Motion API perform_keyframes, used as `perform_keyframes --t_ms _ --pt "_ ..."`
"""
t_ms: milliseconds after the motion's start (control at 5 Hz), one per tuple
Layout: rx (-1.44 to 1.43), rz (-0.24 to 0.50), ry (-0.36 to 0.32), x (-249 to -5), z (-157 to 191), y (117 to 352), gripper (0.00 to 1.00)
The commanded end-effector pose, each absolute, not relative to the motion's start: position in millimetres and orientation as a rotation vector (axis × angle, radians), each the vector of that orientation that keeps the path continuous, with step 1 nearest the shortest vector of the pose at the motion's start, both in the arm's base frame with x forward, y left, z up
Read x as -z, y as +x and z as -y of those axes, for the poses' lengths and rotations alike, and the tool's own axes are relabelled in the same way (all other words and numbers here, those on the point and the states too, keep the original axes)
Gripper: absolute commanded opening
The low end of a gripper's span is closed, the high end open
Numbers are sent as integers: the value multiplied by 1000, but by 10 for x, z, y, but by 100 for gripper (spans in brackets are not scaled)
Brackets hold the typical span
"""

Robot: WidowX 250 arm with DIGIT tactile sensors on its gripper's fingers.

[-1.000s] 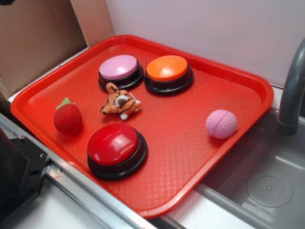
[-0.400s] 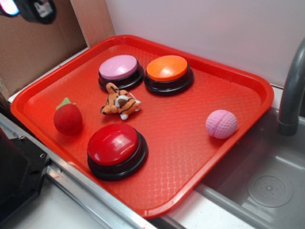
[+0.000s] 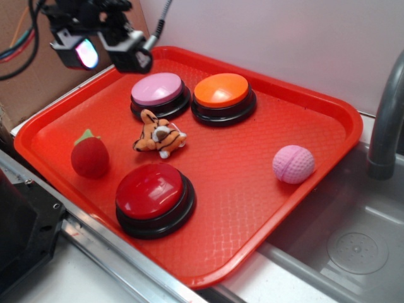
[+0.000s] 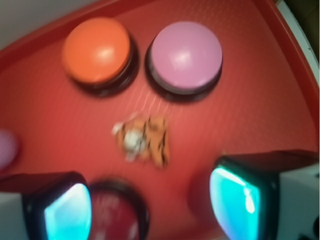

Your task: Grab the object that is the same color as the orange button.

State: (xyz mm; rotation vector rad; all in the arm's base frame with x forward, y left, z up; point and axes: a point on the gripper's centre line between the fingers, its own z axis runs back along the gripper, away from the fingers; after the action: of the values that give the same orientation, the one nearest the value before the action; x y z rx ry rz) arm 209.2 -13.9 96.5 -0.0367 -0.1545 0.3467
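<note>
The object, a small orange plush tiger (image 3: 158,134) with black stripes, lies on the red tray (image 3: 265,189) between the buttons; the blurred wrist view shows the tiger (image 4: 144,142) just ahead of my fingers. The orange button (image 3: 221,91) stands at the tray's back, also in the wrist view as the orange button (image 4: 97,51). My gripper (image 3: 104,52) hangs high above the tray's back left corner, well apart from the tiger. Its jaws are spread wide, and nothing sits between them. In the wrist view the gripper (image 4: 152,210) shows glowing cyan pads (image 4: 232,202).
A pink-topped button (image 3: 158,89) sits beside the orange one. A larger red button (image 3: 151,192) is at the front. A red plush strawberry (image 3: 89,156) lies at the left and a pink dimpled ball (image 3: 293,164) at the right. A sink (image 3: 353,246) and grey faucet (image 3: 385,120) flank the tray.
My gripper has come into the exterior view from the upper left and moved right and down, over the tray's back left corner. The objects on the tray have not moved.
</note>
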Motion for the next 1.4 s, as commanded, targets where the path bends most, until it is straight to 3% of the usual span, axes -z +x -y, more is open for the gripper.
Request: perform_keyframes --t_ms 0,400,600,800,1000,1200 --pt "-384 149 -41 -470 188 2372 100" --pt "-387 83 9 -126 178 2350 100" --pt "-393 81 14 -96 168 2314 100" --pt "-407 95 30 -139 170 2259 0" --pt "-385 104 40 -318 160 2250 0" --pt "-347 82 0 -655 75 2270 0"
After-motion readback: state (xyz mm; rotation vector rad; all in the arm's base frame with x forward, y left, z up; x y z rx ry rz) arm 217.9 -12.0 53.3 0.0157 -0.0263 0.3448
